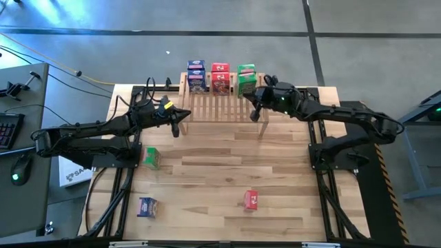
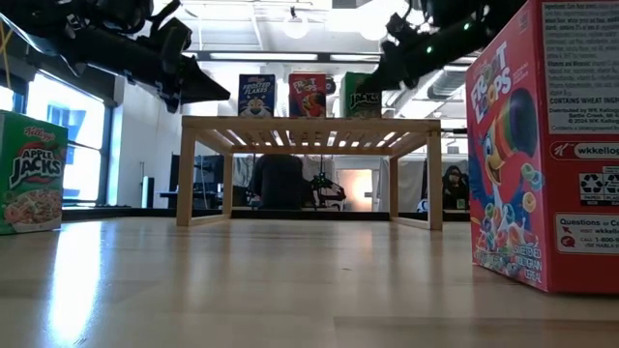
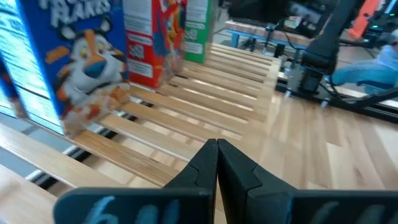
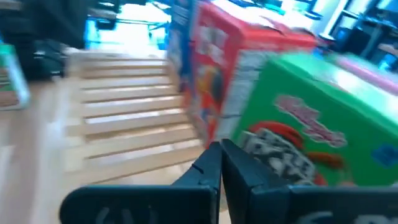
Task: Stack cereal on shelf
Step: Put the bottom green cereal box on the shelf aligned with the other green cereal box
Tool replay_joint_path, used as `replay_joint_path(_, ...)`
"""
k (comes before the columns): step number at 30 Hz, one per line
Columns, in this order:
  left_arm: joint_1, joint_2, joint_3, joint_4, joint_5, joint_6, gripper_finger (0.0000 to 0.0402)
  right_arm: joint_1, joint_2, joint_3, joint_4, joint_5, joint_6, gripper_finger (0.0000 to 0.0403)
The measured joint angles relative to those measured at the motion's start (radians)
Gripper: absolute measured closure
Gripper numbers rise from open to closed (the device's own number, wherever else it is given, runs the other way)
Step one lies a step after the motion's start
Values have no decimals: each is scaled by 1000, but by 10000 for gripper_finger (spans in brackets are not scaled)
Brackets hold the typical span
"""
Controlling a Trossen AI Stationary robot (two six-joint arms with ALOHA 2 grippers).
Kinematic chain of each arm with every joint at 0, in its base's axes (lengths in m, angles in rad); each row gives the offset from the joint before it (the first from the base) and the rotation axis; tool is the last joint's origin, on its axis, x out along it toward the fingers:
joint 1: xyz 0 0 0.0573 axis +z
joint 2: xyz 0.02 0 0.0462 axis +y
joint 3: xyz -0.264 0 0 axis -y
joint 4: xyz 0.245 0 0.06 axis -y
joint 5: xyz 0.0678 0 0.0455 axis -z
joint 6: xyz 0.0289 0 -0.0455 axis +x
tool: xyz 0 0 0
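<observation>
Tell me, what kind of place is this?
Probably a robotics lab or workshop. Two dark robot arms reach over a wooden table toward a slatted shelf holding cereal boxes, and the low view shows an open room with ceiling lights and equipment behind.

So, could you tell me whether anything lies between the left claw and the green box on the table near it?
Nothing visible does. The left claw, shut and empty, hangs at the shelf's left end, and only bare table separates it from the green box.
</observation>
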Motion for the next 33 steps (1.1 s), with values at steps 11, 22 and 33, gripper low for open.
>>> replay_joint_path(11, -30, 0, 0, -8, 38, -24, 401, 69, 5, -43, 115, -43, -10, 403)
replay_joint_path(22, -30, 0, 0, -10, -9, -27, 401, -7, 139, 10, 182, -2, -27, 403)
replay_joint_path(33, -31, 0, 0, -14, -9, -27, 401, -7, 143, 17, 215, 55, -26, 403)
